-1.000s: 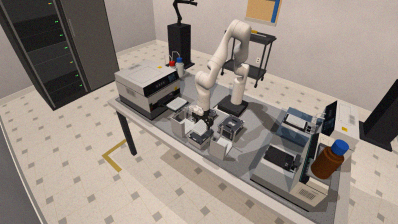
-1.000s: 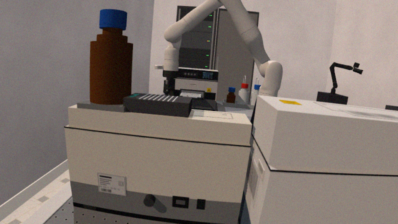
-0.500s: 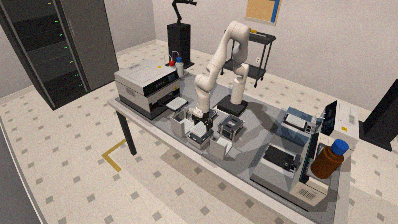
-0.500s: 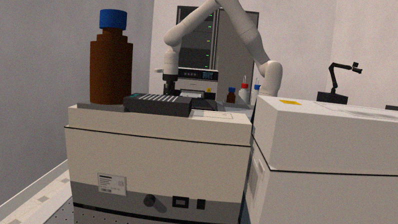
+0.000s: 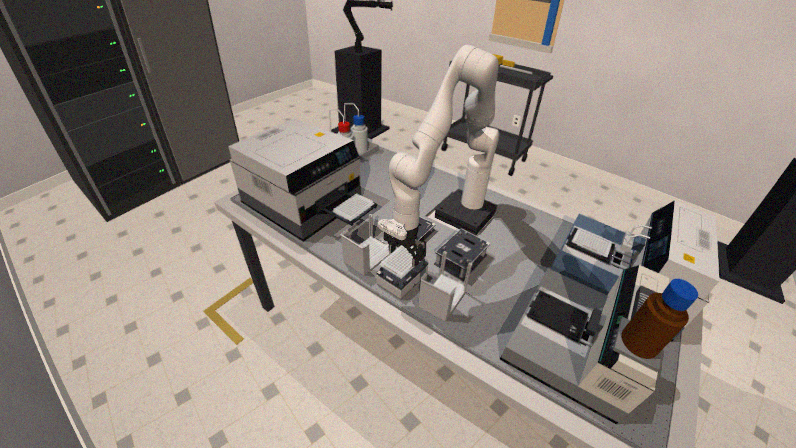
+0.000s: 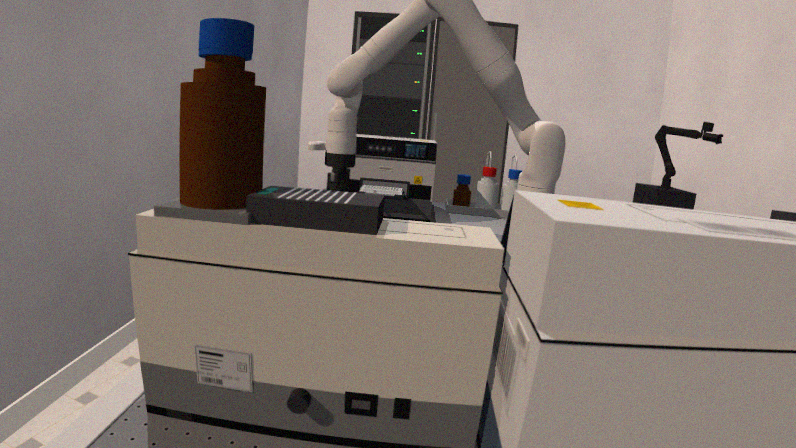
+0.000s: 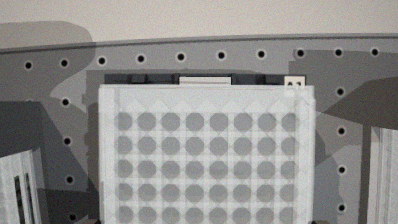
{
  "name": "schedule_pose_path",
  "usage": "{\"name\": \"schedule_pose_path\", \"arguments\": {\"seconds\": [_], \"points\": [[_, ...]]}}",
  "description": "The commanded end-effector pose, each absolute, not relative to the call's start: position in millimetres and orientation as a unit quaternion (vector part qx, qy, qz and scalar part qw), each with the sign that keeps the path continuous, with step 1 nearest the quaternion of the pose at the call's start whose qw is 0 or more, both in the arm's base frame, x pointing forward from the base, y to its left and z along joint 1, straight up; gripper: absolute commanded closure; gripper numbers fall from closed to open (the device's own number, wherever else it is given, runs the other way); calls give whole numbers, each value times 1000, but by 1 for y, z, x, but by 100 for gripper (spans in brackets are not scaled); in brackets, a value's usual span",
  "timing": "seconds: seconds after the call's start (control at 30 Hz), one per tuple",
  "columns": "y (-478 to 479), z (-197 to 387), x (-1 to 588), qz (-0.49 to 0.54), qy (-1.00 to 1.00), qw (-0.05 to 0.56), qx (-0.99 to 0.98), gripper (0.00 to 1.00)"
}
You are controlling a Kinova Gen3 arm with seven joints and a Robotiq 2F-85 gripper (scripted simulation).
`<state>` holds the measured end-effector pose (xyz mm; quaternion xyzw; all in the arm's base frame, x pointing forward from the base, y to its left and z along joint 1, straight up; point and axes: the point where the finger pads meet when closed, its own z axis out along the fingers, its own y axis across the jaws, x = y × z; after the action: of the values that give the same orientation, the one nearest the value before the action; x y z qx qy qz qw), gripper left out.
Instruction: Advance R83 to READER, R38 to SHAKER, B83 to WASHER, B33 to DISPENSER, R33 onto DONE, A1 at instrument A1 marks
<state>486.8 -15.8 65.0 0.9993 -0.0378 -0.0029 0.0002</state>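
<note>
At left in the top view, a tall dark cabinet (image 5: 178, 83) (image 6: 473, 83) rises behind a large grey-and-white instrument (image 5: 295, 166) (image 6: 392, 166), whose extended tray carries a white plate (image 5: 354, 207) (image 6: 381, 189). Just right of it, an open-topped rack (image 5: 356, 257) (image 7: 366, 170) has pale plate material inside. Near the center, the arm's hand (image 5: 405, 254) (image 6: 340, 183) (image 7: 207, 221) points down, its fingers spread nearly to full width and gripping the opposite sides of a white 96-well plate (image 5: 399, 262) (image 7: 207, 155). That plate lies level over a small dark-topped station (image 5: 396, 286) (image 7: 245, 79); whether it is fully seated cannot be told, nor can its label be read. A second rack (image 5: 435, 297) (image 7: 17, 120) stands to the right, also with pale contents, near a black nest (image 5: 463, 246). Toward the right end of the surface (image 5: 484, 320) (image 7: 330, 65), another white plate (image 5: 593, 242) sits on a blue-toned instrument (image 5: 598, 269), with a blue-capped brown bottle (image 5: 654, 329) (image 6: 222, 141) at lower right.
</note>
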Motion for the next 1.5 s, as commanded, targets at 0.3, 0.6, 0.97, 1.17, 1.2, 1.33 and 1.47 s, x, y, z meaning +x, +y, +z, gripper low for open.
{"name": "schedule_pose_path", "arguments": {"seconds": [0.3,0.6,0.97,1.17,1.2,1.33,1.47], "points": [[-16,65,487,-2,-37,0,999,6],[-15,56,487,-2,-36,-2,999,6],[-16,44,487,-2,-35,-1,999,6],[-16,45,487,-2,-35,0,999,6],[-16,45,487,-2,-35,0,999,6],[-16,45,487,-2,-35,0,999,6],[-16,45,487,-2,-35,0,999,6]]}}
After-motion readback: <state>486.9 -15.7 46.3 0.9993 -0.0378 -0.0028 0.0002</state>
